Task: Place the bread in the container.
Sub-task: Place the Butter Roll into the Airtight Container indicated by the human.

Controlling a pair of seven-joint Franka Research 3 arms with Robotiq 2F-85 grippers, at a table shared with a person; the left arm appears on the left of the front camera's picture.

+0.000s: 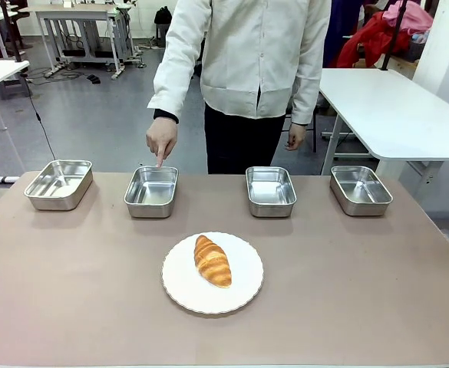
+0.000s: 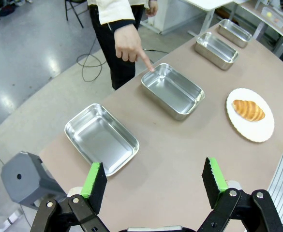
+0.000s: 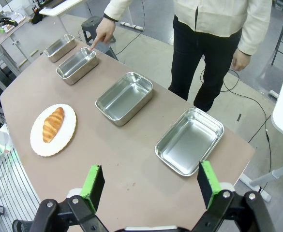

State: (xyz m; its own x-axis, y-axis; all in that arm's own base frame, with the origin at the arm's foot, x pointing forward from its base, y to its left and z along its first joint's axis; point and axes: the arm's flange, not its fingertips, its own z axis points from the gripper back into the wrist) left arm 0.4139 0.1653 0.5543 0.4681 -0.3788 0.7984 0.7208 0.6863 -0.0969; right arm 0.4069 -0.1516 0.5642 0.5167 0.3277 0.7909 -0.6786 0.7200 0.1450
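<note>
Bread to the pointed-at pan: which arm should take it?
Left, probably. The hand points at the pan second from left; the open left gripper hangs near it, the right gripper by the rightmost pans.

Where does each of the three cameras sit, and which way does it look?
Front view: at the robot's table edge, facing across to the person, whose hand points at the second container from the left.
Left wrist view: above the table's left end, looking down along the pan row; own open jaws at the bottom.
Right wrist view: above the right end, looking back along the row; own open jaws at the bottom.
Shared: all three show the bread on the white plate and the pointing hand.
</note>
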